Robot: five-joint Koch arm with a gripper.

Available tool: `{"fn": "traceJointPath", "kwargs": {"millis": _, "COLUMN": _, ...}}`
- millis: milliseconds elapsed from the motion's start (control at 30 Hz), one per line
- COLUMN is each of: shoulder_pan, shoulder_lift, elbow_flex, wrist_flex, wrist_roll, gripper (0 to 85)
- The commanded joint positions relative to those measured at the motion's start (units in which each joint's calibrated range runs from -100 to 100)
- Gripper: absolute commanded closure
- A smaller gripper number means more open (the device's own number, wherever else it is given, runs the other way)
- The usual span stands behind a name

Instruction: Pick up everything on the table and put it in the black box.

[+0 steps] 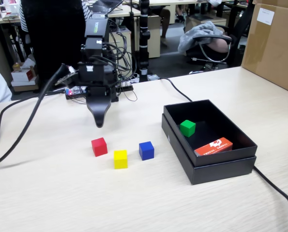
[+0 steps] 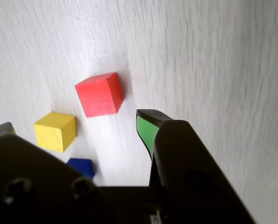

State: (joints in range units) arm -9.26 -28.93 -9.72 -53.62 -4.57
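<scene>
Gripper [image 1: 99, 122] of mine, poised above the table [image 1: 47, 193]; its jaws are parted. Just below and ahead of its tip: red cube [image 1: 99, 146], then yellow cube [image 1: 120, 159] and blue cube [image 1: 146, 150]. Farther right: black box [image 1: 207, 170] holding the green cube [image 1: 187, 127].

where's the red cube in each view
Fixed view: red cube lies on the table, leftmost of a row of three, below the end effector.
Wrist view: red cube sits upper centre-left, above the green-faced tip.
Shared landmark: yellow cube, its nearest neighbour in both.
</scene>
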Motion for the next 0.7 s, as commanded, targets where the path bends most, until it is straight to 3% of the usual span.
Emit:
{"fn": "traceJointPath", "kwargs": {"millis": 0, "shoulder_pan": -0.5, "shoulder_lift": 5.4, "elbow_flex": 7.3, "wrist_flex": 1.1, "wrist_roll": -1.3, "gripper": 34.8}}
{"fn": "traceJointPath", "kwargs": {"millis": 667, "shoulder_pan": -1.6, "shoulder_lift": 24.5, "elbow_flex": 12.8, "wrist_flex": 1.0, "wrist_roll": -3.4, "gripper": 40.7}}
